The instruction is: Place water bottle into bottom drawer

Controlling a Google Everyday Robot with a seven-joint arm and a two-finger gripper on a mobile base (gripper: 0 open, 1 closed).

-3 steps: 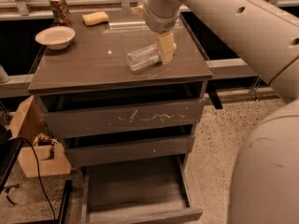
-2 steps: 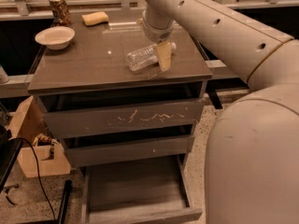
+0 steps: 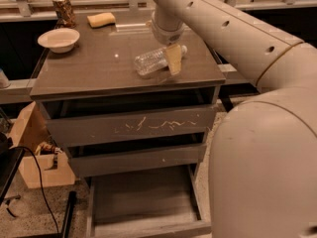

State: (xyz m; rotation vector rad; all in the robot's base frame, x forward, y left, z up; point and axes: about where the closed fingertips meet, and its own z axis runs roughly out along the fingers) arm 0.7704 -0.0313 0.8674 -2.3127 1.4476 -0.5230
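Note:
The water bottle (image 3: 152,60) is clear and ribbed and lies on its side on the cabinet top (image 3: 99,68), with its white cap pointing right. My gripper (image 3: 171,59) hangs from the pale arm and sits over the bottle's neck end, partly covering it. The bottle rests on the top. The bottom drawer (image 3: 143,200) is pulled out near the floor, and its tray holds nothing.
A white bowl (image 3: 58,38), a patterned can (image 3: 64,11) and a yellow sponge (image 3: 101,19) stand at the back left of the top. The scratched top drawer (image 3: 133,125) and the middle drawer (image 3: 133,160) are shut. A cardboard box (image 3: 34,155) and a black cable (image 3: 42,187) lie on the floor at left.
My gripper has moved lower over the bottle's neck end. The arm's body now fills more of the right side. The bottle has not moved.

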